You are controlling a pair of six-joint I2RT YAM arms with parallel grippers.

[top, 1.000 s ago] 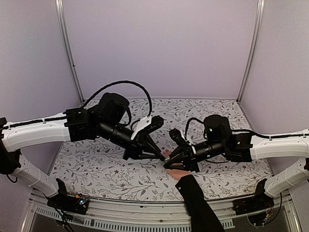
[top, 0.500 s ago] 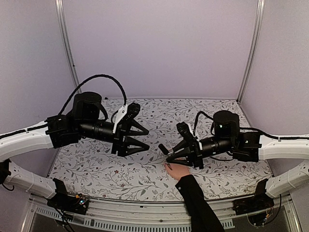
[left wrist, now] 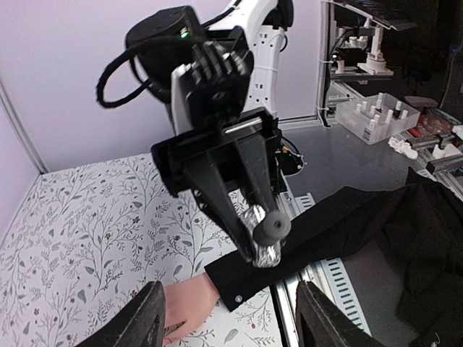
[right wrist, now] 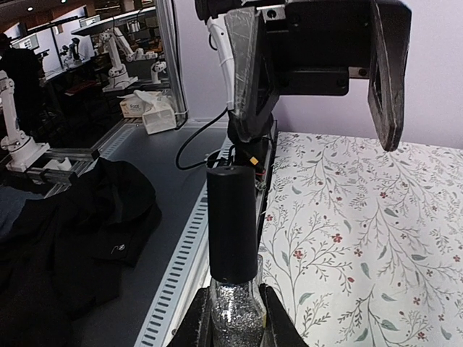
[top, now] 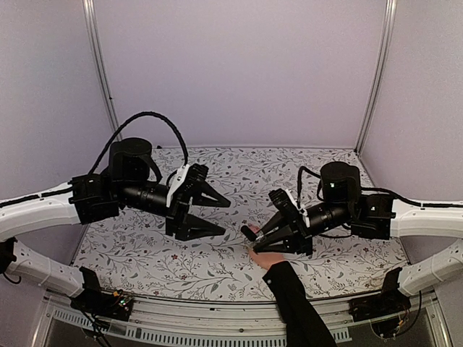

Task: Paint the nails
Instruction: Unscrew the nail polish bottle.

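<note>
A light-skinned hand (top: 266,259) in a black sleeve (top: 293,303) lies palm down near the table's front edge. Its nails are too small to make out. My right gripper (top: 262,235) hangs well above the hand's fingers, shut on a small glitter polish bottle (top: 249,233) with its black cap on. The right wrist view shows the bottle (right wrist: 233,224) upright between the fingers (right wrist: 200,324). My left gripper (top: 226,217) stands open and empty, a short way left of the bottle. Its wrist view shows the bottle (left wrist: 266,242) ahead and the hand (left wrist: 184,307) below.
A floral cloth (top: 159,253) covers the table. Metal posts (top: 101,79) stand at the back corners against plain walls. A slotted rail (right wrist: 177,275) runs along the front edge. A black garment (right wrist: 65,238) lies off the table beyond it.
My left gripper, which was closed at the bottle's cap, has opened and drawn back to the left. My right gripper has kept the bottle and shifted a little over the hand.
</note>
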